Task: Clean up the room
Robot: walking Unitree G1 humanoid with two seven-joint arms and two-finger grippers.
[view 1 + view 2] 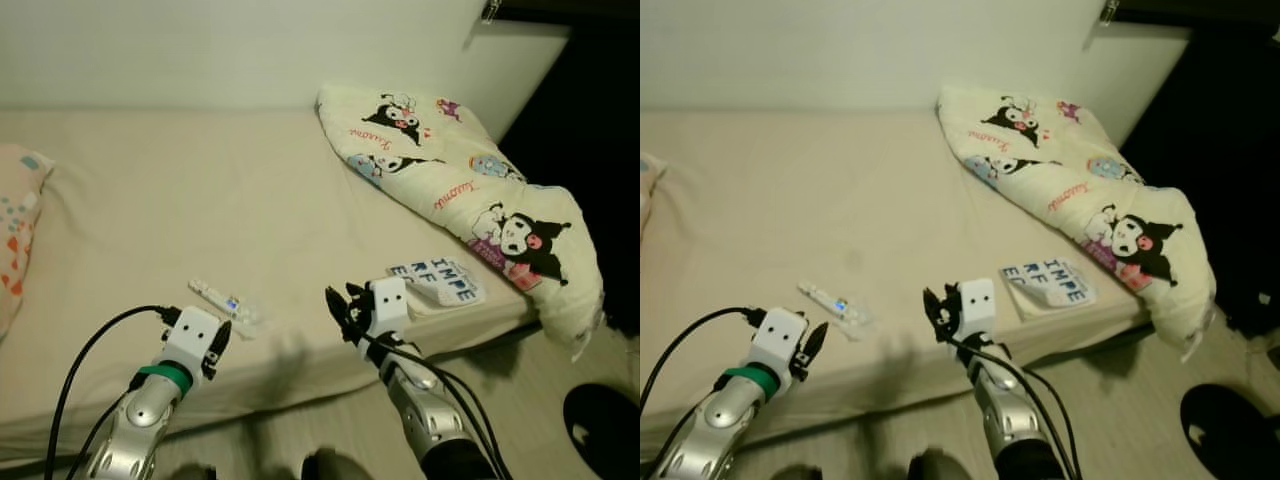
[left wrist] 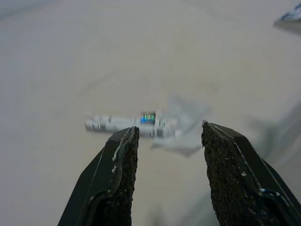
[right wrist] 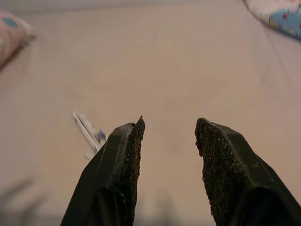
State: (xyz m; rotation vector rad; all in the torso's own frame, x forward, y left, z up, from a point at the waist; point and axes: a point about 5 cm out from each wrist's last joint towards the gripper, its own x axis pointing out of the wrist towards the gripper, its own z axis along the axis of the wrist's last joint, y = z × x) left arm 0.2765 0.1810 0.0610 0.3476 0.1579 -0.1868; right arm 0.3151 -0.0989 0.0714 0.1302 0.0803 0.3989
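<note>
At the far left edge of the head view a pink patterned pillow (image 1: 18, 235) lies on the bed (image 1: 200, 200), whose beige sheet spreads across the middle of the frame. Lower left, the left end effector (image 1: 213, 351) hangs over the bed's near edge with its fingers spread apart and nothing between them. Just above it in the frame lies a small white wrapper-like packet with a blue mark (image 1: 226, 302), flat on the sheet; in the left wrist view the same packet (image 2: 136, 125) lies beyond the gap between the two fingers. This looks like the approach to the first pick-up. The next move calls for pushing forward and down until the fingers straddle the thin packet, which may be hard to pinch off soft bedding. Lower centre, the right end effector (image 1: 342, 305) is likewise parted and empty. To its right a lettered booklet (image 1: 437, 280) lies near the bed's edge, and a cartoon-print duvet (image 1: 460, 180) runs from upper centre to lower right.
</note>
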